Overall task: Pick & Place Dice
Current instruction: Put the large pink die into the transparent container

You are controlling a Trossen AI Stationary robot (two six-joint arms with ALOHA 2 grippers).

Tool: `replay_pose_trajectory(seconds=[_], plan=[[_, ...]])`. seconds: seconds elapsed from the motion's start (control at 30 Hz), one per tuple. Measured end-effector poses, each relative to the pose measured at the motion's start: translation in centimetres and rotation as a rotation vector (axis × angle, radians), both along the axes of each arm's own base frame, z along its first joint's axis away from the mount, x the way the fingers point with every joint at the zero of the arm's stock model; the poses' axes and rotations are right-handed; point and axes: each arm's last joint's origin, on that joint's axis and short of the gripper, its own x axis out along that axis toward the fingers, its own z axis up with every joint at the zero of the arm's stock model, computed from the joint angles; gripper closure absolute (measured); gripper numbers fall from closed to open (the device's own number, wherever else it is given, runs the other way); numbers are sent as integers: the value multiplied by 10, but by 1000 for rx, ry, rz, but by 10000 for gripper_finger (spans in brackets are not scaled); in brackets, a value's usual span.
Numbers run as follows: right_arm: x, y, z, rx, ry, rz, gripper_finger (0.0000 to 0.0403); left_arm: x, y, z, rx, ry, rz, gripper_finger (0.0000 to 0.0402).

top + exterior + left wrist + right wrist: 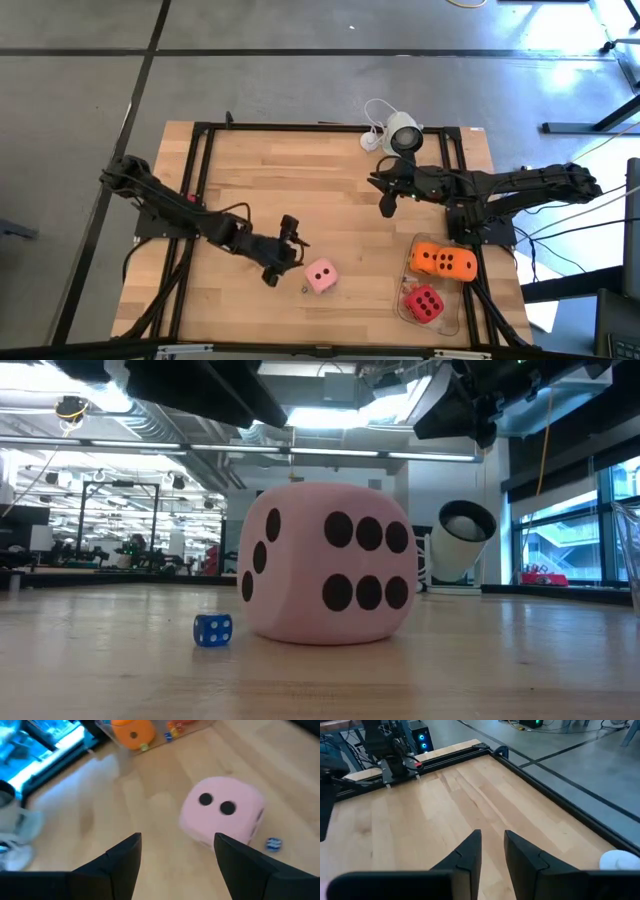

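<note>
A pale pink die (pixel 321 276) rests on one face on the wooden table near the front edge; it fills the low view (pixel 325 565) and shows ahead in the left wrist view (pixel 222 815). My left gripper (pixel 291 252) hovers just to its left, open (pixel 177 840), touching nothing. Two orange dice (pixel 445 263) and a red die (pixel 424 303) lie in a clear tray (pixel 455 322) at the front right. My right gripper (pixel 386 202) hangs over the table's middle right, its fingers (pixel 492 845) a little apart with nothing between them.
A tiny blue die (pixel 212 629) lies on the table beside the pink one. A white round camera (pixel 403 135) stands at the far edge. A black frame (pixel 200 160) runs round the tabletop. Bare wood lies in the table's middle and far left.
</note>
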Motion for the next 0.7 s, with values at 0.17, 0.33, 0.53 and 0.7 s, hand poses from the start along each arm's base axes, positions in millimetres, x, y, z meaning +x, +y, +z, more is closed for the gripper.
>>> replay_pose_trajectory(seconds=[0.17,0.33,0.53,0.7], plan=[[0,3,0,15,-6,11,310,-1,-17,-5,135,-18,-78,158],[0,5,0,55,-24,0,309,1,-30,-12,191,-30,-145,157],[0,6,0,78,-36,-2,309,6,-44,-23,194,-46,-239,161],[1,6,0,101,-40,-10,309,11,-57,-30,260,-50,-269,160]])
